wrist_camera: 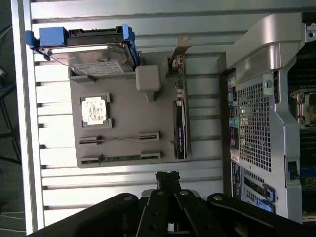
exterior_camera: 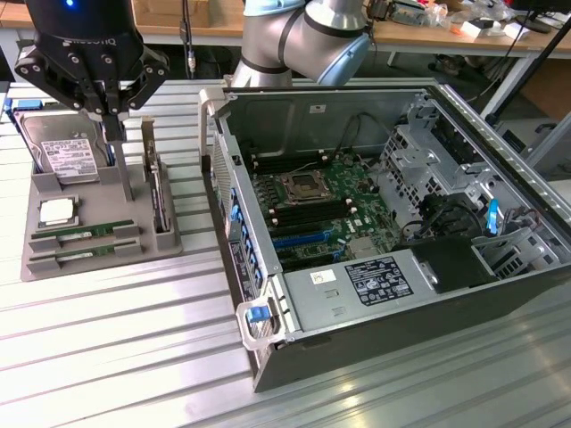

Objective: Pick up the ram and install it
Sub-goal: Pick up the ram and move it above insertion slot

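Ram (exterior_camera: 82,252) sits in tray's (exterior_camera: 89,207) slot nearest exterior camera, long axis running that view's left-right. Claw (exterior_camera: 107,114) hangs closed, empty, above tray's near side by ram.

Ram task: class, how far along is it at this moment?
Done: nothing yet; the ram lies in the tray. In hand: nothing; the shut gripper hangs empty above the tray. Left: the pick-up and seating the ram on the motherboard.
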